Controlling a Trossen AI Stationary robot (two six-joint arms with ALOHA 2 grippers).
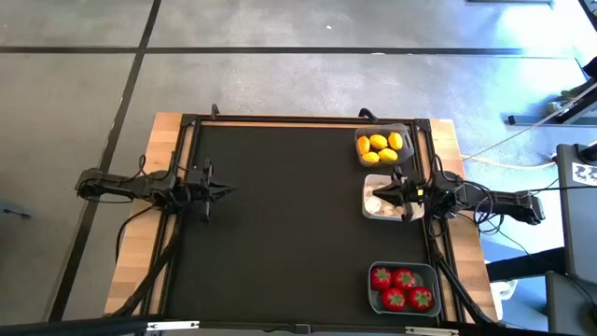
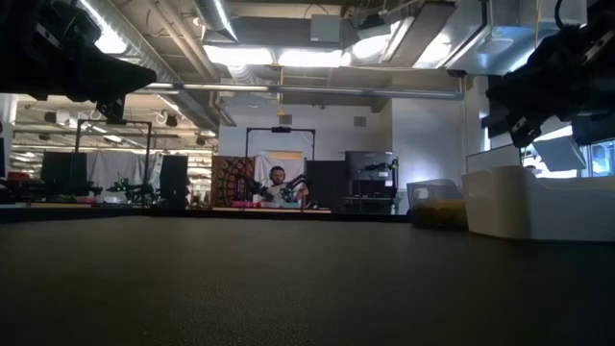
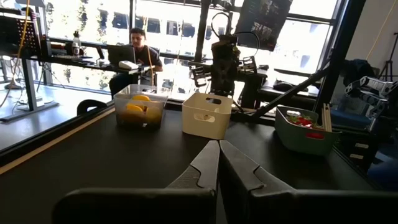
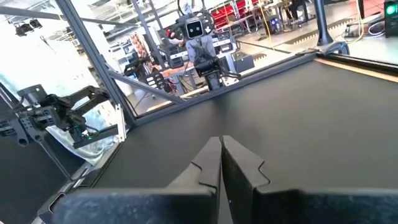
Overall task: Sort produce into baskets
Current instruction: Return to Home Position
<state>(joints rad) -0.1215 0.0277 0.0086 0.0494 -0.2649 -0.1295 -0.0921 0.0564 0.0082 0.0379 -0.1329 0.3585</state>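
1. The black tabletop [image 1: 289, 224] carries both arms, which reach in from opposite ends and stretch out low and nearly level, tips pointing at each other.
2. The left arm [image 1: 140, 185] holds its left end effector [image 1: 224, 189] above bare mat. All three baskets lie far ahead of it, across the tabletop.
3. The right arm [image 1: 485, 198] holds its right end effector [image 1: 377, 193] over the white basket [image 1: 369, 185]; in the low view it hangs clear above that basket's rim.
4. The left wrist view shows the left fingers [image 3: 202, 167] pressed together on nothing. The right wrist view shows the same of the right fingers [image 4: 210, 163].
5. The dark grey basket [image 1: 360, 157] stands just beside the right end effector on one side, and the blue-grey basket [image 1: 373, 297] well apart on the other.
6. The yellow lemons [image 1: 382, 145] fill the dark grey basket, and four red fruits [image 1: 401, 287] fill the blue-grey one.
7. Small pale bulbs [image 1: 373, 203] lie in the white basket, right under the right end effector. Only the high view shows them; the left wrist view and the low view meet that basket's solid wall.
8. Beyond the tabletop, the left wrist view shows a person [image 3: 138, 53] seated at a desk.
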